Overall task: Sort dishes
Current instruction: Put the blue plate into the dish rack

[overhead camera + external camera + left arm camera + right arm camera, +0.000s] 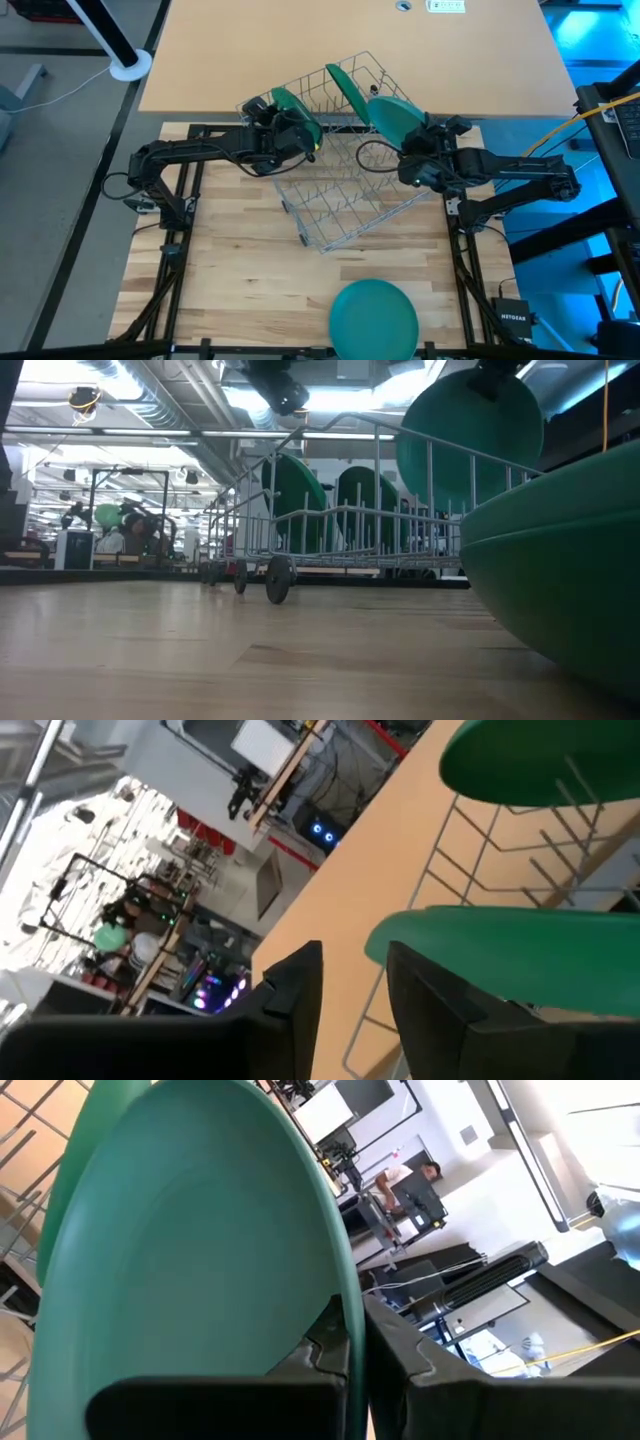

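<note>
The right claw (408, 160) is hanging over the right side of the silver wire dish rack (345, 215), its fingers (335, 1345) pressed onto the rim of a dark-green plate (393, 115). That plate is standing on edge above the rack's wires, reaching from the claw toward the rack's far side. In the right wrist view the same plate (190, 1250) is filling most of the frame, with the two dark fingers pinching its edge between them.

The left claw (300, 135) is sitting at the rack's far left corner. A second green plate (295, 108) is lying just beyond its fingertips, tilted on edge against the rack wires. In the left wrist view this plate (520, 955) is resting right beside one finger (430, 995), and the fingers are standing apart with a gap between them; whether that finger is actually touching the rim is hard to tell from here.

Between the two claws, a third plate (345, 88) is standing upright in the rack, closer to the right claw's plate. A fourth plate (374, 315) is lying flat on the wooden desk (230, 260), well apart from both claws, on the near side of the rack.
</note>
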Tool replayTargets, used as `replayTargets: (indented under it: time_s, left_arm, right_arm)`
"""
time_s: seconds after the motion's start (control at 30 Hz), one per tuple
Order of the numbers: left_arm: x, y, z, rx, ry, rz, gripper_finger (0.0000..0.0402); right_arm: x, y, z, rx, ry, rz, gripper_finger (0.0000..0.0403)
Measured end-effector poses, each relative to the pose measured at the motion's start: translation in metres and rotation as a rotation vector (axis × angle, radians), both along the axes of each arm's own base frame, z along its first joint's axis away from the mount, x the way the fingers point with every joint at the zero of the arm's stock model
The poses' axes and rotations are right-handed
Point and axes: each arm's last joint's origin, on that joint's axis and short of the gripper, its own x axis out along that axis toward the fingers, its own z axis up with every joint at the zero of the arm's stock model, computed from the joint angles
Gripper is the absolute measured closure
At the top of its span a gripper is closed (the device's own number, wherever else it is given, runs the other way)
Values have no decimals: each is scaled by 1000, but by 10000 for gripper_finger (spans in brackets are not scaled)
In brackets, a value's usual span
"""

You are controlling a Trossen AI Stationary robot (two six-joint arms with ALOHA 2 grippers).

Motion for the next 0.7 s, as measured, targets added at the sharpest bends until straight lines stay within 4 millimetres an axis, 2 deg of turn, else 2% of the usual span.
replayTargets:
  time_s: [0.33,0.6,0.7]
  left_arm:
    - [-1,0,-1,-2,-8,4,295]
    - [-1,0,-1,-2,-20,7,295]
    - [-1,0,-1,-4,-33,7,295]
  right_arm:
    - [-10,0,-4,2,16,-12,390]
    - [-40,0,-11,125,-140,-50,390]
    - [-43,0,-12,147,-187,-64,390]
